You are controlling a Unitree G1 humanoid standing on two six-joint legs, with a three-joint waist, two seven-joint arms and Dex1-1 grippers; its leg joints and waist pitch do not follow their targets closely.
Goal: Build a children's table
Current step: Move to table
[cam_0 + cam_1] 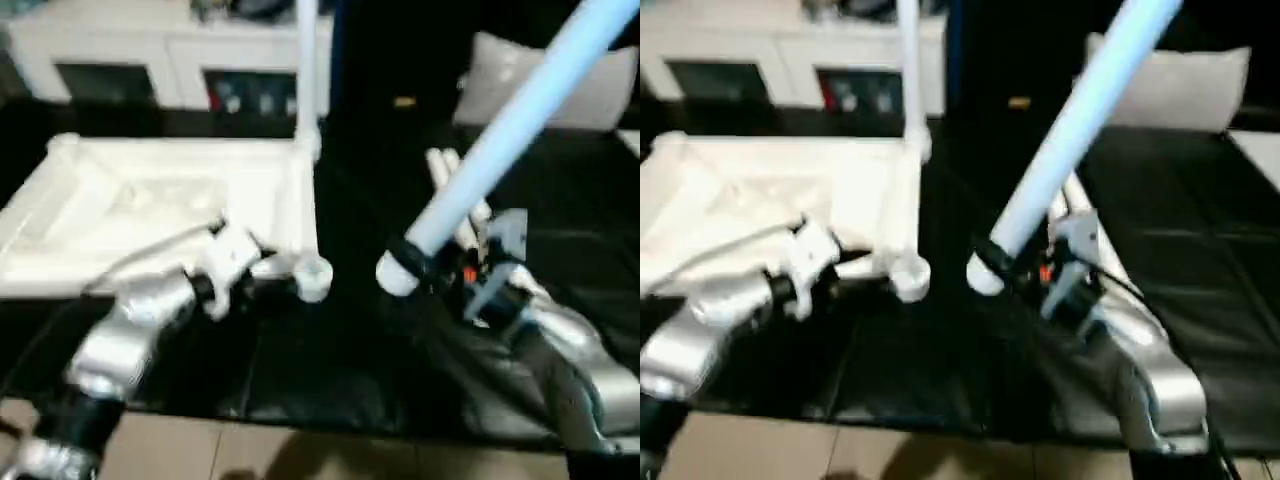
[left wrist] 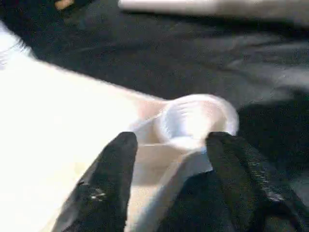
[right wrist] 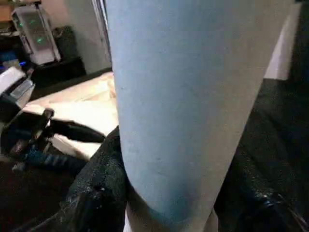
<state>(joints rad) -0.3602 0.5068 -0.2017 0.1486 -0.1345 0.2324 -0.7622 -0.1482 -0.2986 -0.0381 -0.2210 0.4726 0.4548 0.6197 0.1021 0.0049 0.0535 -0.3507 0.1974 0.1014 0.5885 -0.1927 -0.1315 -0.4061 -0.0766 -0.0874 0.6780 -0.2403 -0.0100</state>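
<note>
- Tabletop first: the white square plastic tabletop (image 1: 170, 215) lies underside-up on the black cloth surface (image 1: 330, 360), at about 10 o'clock in my head view, its ribbing facing me.
- One white tubular leg (image 1: 307, 70) already stands upright in the far corner socket, at 12 o'clock.
- My left hand (image 2: 169, 179) sits at the near round corner socket (image 2: 195, 121); its two black fingers (image 2: 104, 183) straddle the rim there, apart, and I cannot tell whether they actually grip it.
- My right hand (image 1: 440, 268) is clamped on the thick end of a long tapered white leg (image 1: 520, 120), which slants up towards 1 o'clock; the wrist view shows black fingers (image 3: 94, 193) pressed against both sides of the tube.
- That leg's lower end (image 1: 398, 275) hangs just beside the near socket, apart from it.
- More white legs (image 1: 455, 195) lie on the cloth behind my right hand.
- A white cabinet with glass doors (image 1: 150, 60) stands at 11 o'clock, and a pale cushion (image 1: 550, 85) at 2 o'clock.
</note>
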